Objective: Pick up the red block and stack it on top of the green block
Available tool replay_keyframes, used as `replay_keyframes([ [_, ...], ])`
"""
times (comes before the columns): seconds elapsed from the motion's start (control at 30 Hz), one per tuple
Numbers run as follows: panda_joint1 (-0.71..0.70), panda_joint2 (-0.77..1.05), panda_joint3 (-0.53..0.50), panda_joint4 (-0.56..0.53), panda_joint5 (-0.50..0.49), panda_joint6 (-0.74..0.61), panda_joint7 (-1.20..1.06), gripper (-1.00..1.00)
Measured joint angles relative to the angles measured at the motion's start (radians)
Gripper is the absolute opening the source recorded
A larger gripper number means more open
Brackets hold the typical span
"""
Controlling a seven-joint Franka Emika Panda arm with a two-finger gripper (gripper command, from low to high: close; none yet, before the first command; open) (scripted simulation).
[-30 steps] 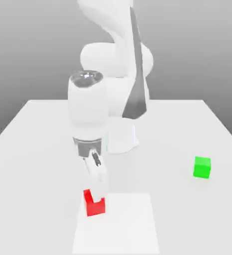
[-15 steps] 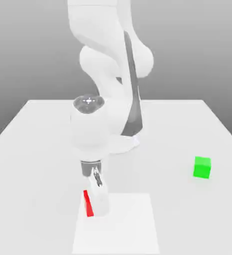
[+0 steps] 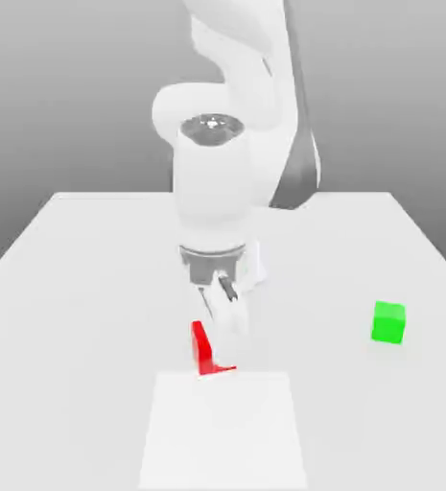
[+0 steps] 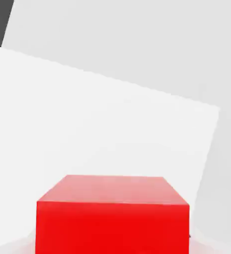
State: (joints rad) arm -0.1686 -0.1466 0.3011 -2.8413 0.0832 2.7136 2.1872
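Red block [image 3: 203, 349] in hand [image 3: 219, 347]

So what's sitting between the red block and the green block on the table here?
Nothing: in the exterior view the stretch of table from the red block, at the claw, to the green block is bare.

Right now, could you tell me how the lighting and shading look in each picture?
Exterior view: soft, even light, a glossy highlight on the arm's wrist cap, the small matte green cube flat-shaded. Hand view: the small matte red cube has a paler top face and a saturated front.
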Motion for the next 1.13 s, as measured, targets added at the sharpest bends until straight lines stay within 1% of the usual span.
replay_keyframes([
  [0.23,0.200,-0.115,0.212,-0.015,0.152,-0.083,0.350,-1.00],
  [0.43,0.381,-0.162,0.394,-0.034,0.295,-0.101,0.638,-1.00],
  [0.47,0.391,-0.168,0.447,-0.036,0.334,-0.102,0.674,-1.00],
  [0.53,0.346,-0.190,0.610,-0.035,0.448,-0.106,0.702,-1.00],
  [0.57,0.316,-0.183,0.666,-0.034,0.473,-0.093,0.706,-1.00],
  [0.7,0.142,-0.113,0.870,-0.030,0.496,-0.005,0.710,-1.00],
  [0.77,0.001,-0.074,1.015,-0.029,0.497,0.045,0.710,-1.00],
  [0.9,0.000,-0.074,1.015,-0.029,0.497,0.049,0.710,-1.00],
  [0.93,0.000,-0.074,1.015,-0.029,0.497,0.050,0.710,1.00],
  [1.13,0.000,-0.074,1.015,-0.029,0.497,0.050,0.710,1.00],
])
